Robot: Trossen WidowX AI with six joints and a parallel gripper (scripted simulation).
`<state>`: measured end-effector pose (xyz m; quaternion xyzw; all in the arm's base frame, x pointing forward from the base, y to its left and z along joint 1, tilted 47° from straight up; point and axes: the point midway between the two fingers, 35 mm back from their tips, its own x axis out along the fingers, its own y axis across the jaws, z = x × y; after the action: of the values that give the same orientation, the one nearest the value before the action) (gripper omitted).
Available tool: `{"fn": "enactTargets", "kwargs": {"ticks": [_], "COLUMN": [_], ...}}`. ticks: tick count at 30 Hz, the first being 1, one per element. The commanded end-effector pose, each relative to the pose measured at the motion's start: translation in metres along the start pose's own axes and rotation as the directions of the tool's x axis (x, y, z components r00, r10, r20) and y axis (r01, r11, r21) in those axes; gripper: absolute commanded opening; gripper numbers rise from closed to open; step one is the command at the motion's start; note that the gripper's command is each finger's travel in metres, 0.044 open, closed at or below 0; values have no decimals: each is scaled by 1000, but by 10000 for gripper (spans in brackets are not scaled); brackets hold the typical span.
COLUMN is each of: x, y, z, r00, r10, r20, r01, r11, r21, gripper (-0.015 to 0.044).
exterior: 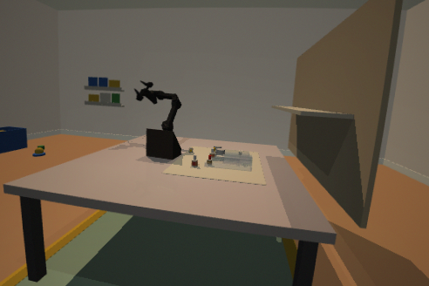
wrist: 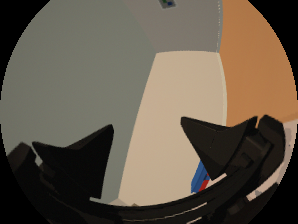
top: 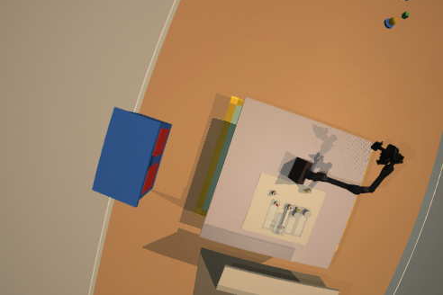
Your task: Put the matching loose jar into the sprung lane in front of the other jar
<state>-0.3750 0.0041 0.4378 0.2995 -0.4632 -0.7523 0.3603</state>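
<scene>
Standing on mat (top: 252, 219) (exterior: 218, 177): 2 loose jars (top: 273, 192) (exterior: 194, 162), outside clear lanes (top: 265, 219) (exterior: 252, 166) w/ jars inside; match unclear. End effector (top: 388, 152) (exterior: 139, 86) (wrist: 147, 124) wide open, nothing held, past tabletop (top: 270, 142) (exterior: 109, 181) (wrist: 291, 150) edge in top view.

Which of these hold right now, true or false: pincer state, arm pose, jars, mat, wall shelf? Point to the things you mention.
1. The pincer (top: 388, 155) (exterior: 143, 91) (wrist: 147, 124) is open. True.
2. The pincer is down among the lanes. False: it is raised, well away from the lanes (top: 284, 219) (exterior: 237, 161).
3. The lanes stand on a pale yellow mat (top: 252, 223) (exterior: 214, 175). True.
4. The black base block (top: 300, 170) (exterior: 162, 143) stands on the floor. False: it is on the table (top: 270, 142) (exterior: 109, 177).
5. The wrist view shows a jar between the fingers. False: only background shows between them.
</scene>
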Motion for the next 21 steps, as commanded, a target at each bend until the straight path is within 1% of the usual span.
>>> {"fn": "enactTargets", "kwargs": {"ticks": [1, 2, 6, 10, 13, 17, 21], "x": [0, 0, -4, -48, -85, -136, -189], "y": [0, -1, -8, -27, -40, -56, -68], "z": [0, 1, 6, 26, 38, 48, 51], "r00": [1000, 1000, 998, 976, 940, 870, 775], "r10": [-1, -4, -40, -121, -183, -264, -342], "r20": [1, 4, 43, 183, 287, 416, 531], "r01": [1, 4, 44, 142, 219, 322, 421], "r11": [1000, 1000, 994, 984, 971, 944, 907], "r21": [-3, -12, -98, -105, -99, -74, -30], "gripper": [426, 440, 440, 440, 440, 440, 440]}}
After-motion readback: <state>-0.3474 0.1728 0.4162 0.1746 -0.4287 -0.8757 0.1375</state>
